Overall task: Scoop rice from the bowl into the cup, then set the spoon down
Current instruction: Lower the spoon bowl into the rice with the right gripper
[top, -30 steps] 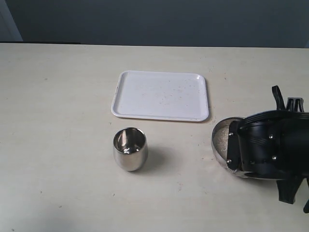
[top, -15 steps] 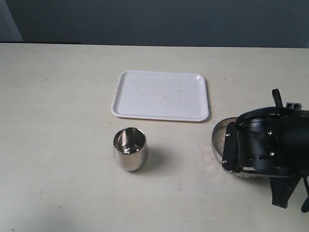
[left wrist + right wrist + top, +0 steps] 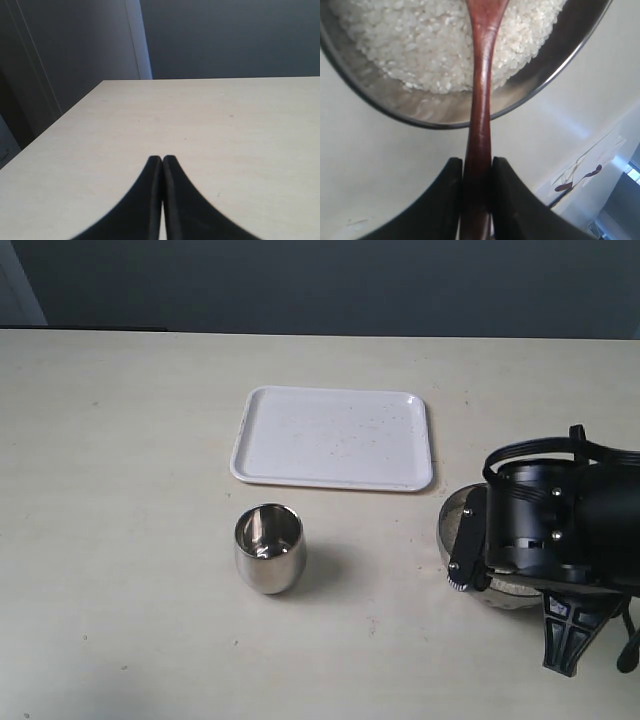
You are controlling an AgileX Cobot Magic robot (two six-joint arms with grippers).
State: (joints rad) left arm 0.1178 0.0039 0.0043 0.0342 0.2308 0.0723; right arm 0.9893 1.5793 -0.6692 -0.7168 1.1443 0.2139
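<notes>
Shifted right end effector point(image 3: 476, 164) pinches spoon point(image 3: 481, 75) over rice point(image 3: 420, 40).

Right arm point(image 3: 560, 530): glossy black, ribbed cylindrical housing; small silver screws point(image 3: 553, 495) on its face; thin black cable point(image 3: 530, 447) looped over the top; flat black side plate point(image 3: 468, 540) with a fine-toothed lower end; black bracket point(image 3: 563, 635) with triangular cut-outs beneath. Right gripper point(image 3: 477, 162): two matte black fingers point(image 3: 445, 200), broad at the base, narrowing to blunt tips. Left gripper point(image 3: 162, 160): two matte black fingers point(image 3: 145, 205), curved, tapering to slim rounded tips.
</notes>
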